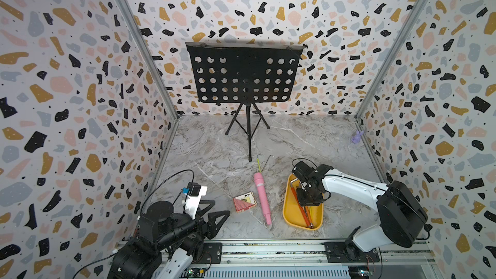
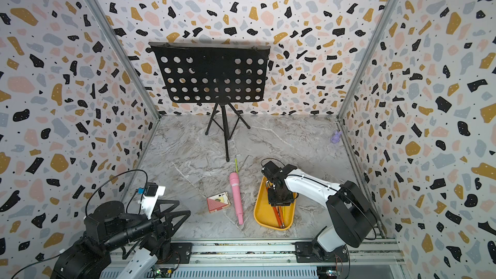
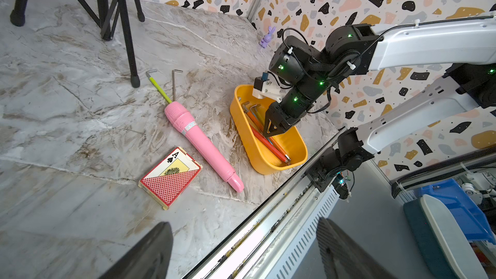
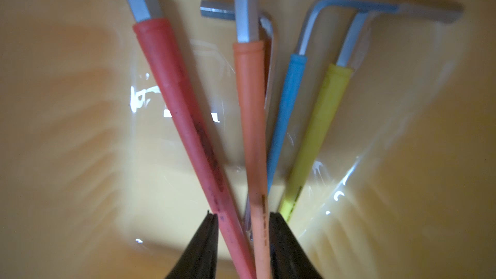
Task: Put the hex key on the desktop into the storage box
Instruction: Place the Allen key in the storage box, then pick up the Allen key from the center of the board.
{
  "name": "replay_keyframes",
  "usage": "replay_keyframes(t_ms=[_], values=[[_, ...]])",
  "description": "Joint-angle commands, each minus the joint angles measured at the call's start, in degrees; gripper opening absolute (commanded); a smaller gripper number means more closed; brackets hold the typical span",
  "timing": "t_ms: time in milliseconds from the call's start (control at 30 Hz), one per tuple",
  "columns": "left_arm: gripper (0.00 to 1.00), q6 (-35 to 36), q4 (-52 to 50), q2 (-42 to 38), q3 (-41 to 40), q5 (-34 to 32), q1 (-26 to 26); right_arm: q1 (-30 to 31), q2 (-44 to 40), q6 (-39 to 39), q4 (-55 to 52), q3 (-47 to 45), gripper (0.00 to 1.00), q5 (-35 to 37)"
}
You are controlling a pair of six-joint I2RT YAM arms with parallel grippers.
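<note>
**Two hex keys lie on the desktop, outside the storage box**

The yellow-sleeved hex key [image 1: 258,165] and the bare steel hex key [image 1: 267,163] lie on the desktop [image 1: 214,157], beyond the storage box [image 1: 291,210] and to its left. Their long axes run about along its long side. The right gripper [image 4: 241,214], on the farther arm, sits low inside the box. Its jaws are slightly apart around the red key [image 4: 188,130] and the orange key [image 4: 252,130]; whether they pinch, I cannot tell. The left gripper [image 1: 222,207] has its fingers spread wide
</note>
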Motion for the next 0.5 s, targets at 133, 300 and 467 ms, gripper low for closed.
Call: replay_keyframes(t_ms=[133,300,467], values=[[0.88,0.0,2.4,-0.3,0.5,-0.2,0.2,-0.1,-4.3,1.2,-6.5,6.9,0.37,2.7],[0.88,0.0,2.4,-0.3,0.5,-0.4,0.3,0.0,-0.9,1.5,-7.3,14.7,0.37,2.5],[0.88,0.0,2.3,-0.3,0.5,-0.6,0.4,0.1,7.4,2.5,-7.9,25.2,0.35,2.0]])
